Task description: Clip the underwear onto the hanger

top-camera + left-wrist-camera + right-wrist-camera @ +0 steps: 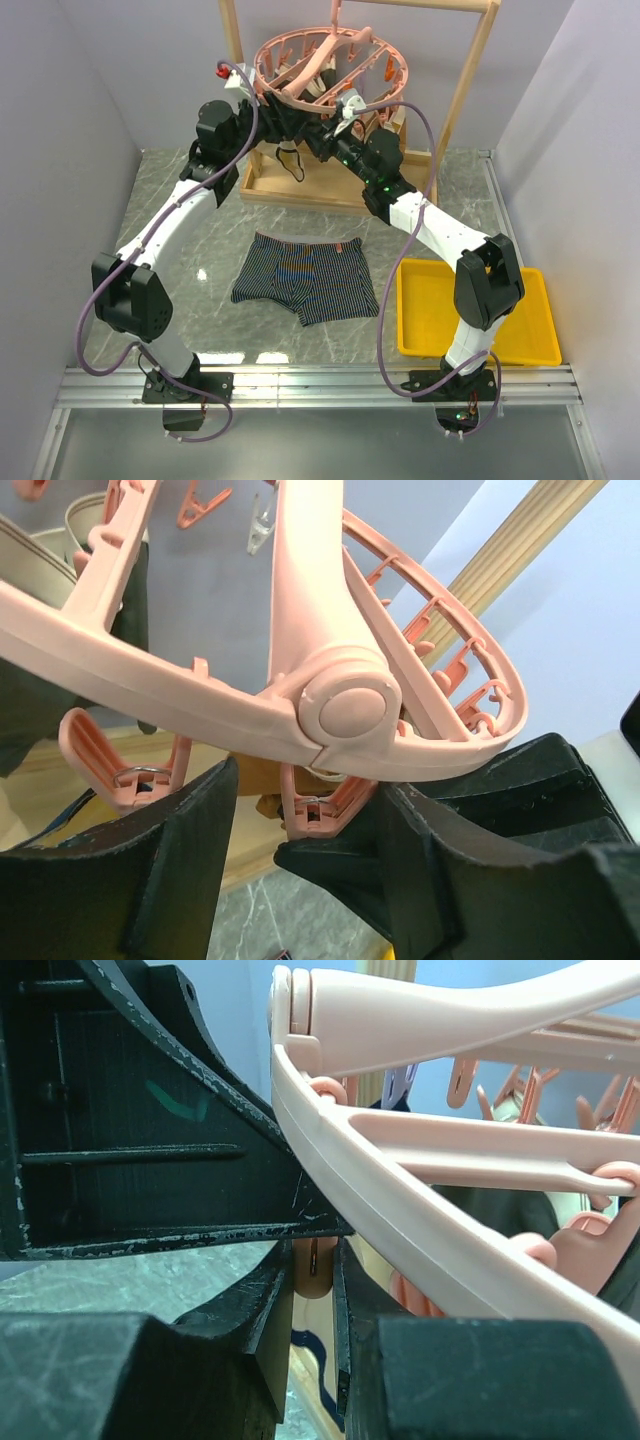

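The underwear (305, 283), navy with thin stripes, lies flat on the marble table, away from both grippers. The pink round hanger (330, 62) hangs from the wooden rack; its ring also shows in the left wrist view (330, 705) and in the right wrist view (400, 1210). My left gripper (272, 118) is open just under the ring's near side, its jaws wide on either side of a pink peg (318, 815), not touching it. My right gripper (318, 135) meets it there and is shut on a pink peg (316, 1265) below the ring.
The wooden rack frame (462, 90) stands at the back on a wooden base tray (310, 192). Tan and black-and-white garments (291, 160) hang from the hanger. A yellow tray (478, 318) lies at the right. Grey walls close in both sides.
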### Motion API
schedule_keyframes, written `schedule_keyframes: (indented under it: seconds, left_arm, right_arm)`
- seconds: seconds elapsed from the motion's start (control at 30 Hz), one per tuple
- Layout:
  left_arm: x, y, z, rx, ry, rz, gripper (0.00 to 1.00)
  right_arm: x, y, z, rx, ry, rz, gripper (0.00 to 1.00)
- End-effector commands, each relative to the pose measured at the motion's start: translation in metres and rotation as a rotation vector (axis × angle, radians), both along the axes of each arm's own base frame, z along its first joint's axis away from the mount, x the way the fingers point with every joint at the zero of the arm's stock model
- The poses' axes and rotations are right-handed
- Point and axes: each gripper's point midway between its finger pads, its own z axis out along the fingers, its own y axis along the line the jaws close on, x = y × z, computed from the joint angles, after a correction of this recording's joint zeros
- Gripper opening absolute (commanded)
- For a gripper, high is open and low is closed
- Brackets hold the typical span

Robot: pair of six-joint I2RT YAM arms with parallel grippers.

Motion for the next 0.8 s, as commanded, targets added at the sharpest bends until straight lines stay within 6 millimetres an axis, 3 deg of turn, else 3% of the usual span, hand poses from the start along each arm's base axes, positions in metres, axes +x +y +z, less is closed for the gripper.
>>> schedule_keyframes:
  seconds: [0.0,0.07,0.23,0.4,0.43,0.47,0.53,0.6,0.63,0.7,0.77]
  left_arm:
    - [-0.002,0.004,0.051,-0.046,-0.143,0.021,0.6]
    - [-0.002,0.004,0.056,-0.045,-0.155,0.026,0.59]
    - [-0.001,0.002,0.056,-0.037,-0.157,0.015,0.46]
    - [-0.002,0.002,0.055,-0.036,-0.15,0.01,0.23]
    - [-0.002,0.002,0.055,-0.037,-0.151,0.01,0.16]
    - [-0.002,0.002,0.056,-0.036,-0.154,0.01,0.02]
    - [-0.003,0.001,0.055,-0.034,-0.154,0.006,0.0]
    - [-0.003,0.0,0.054,-0.03,-0.152,-0.003,0.0]
    - [-0.003,0.001,0.053,-0.029,-0.151,-0.002,0.0]
    - [-0.004,0.0,0.051,-0.028,-0.148,-0.005,0.0]
    - [-0.003,-0.001,0.05,-0.026,-0.146,-0.006,0.0]
  right_arm:
    - [-0.023,0.022,0.014,0.003,-0.043,0.102,0.0]
    - [-0.023,0.022,0.014,0.003,-0.044,0.101,0.0]
    - [-0.022,0.021,0.011,-0.004,-0.041,0.098,0.0]
    - [-0.022,0.02,0.006,-0.011,-0.03,0.093,0.0]
    - [-0.022,0.021,0.005,-0.014,-0.024,0.093,0.0]
    - [-0.021,0.021,0.002,-0.018,-0.018,0.092,0.0]
    - [-0.021,0.02,0.0,-0.021,-0.01,0.088,0.02]
    - [-0.023,0.019,0.0,-0.019,-0.011,0.085,0.16]
    - [-0.024,0.018,-0.001,-0.021,-0.007,0.085,0.33]
    - [-0.025,0.016,-0.002,-0.028,0.003,0.083,0.47]
    - [-0.031,0.014,-0.007,-0.038,0.016,0.092,0.54]
